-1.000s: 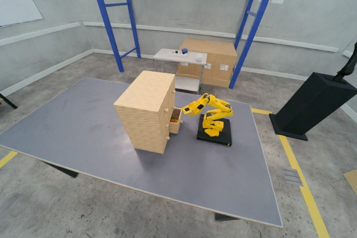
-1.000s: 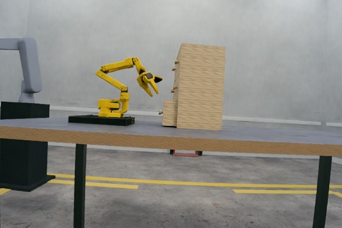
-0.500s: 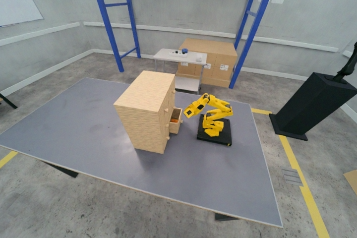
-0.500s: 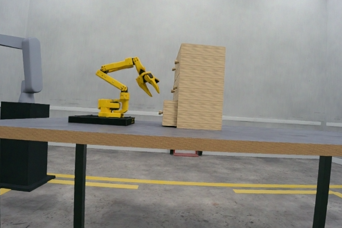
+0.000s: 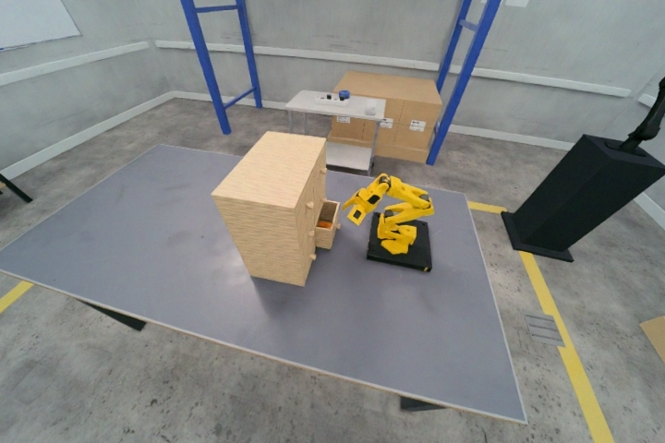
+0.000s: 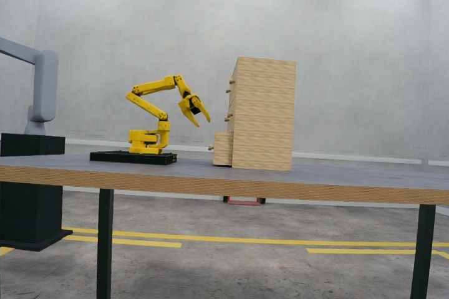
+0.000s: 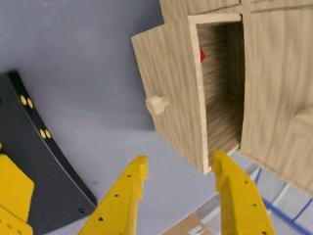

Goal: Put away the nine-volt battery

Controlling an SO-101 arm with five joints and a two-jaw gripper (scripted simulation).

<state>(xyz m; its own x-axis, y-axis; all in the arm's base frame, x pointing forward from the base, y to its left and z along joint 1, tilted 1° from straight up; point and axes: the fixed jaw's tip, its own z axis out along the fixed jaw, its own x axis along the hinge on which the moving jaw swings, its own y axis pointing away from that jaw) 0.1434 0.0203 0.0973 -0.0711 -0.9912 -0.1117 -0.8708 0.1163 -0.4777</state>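
My pincer (image 5: 346, 212) (image 6: 204, 124) (image 7: 180, 159) hangs spread and unladen above the open drawer (image 5: 327, 239) (image 6: 222, 148) (image 7: 178, 93), presumably turned to clear its rim before shutting.

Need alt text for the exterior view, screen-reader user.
A yellow robot arm on a black base plate holds its claw, open and with nothing in it, above and in front of a pulled-out bottom drawer of a tall wooden cabinet. Both stand on a gray-topped table.
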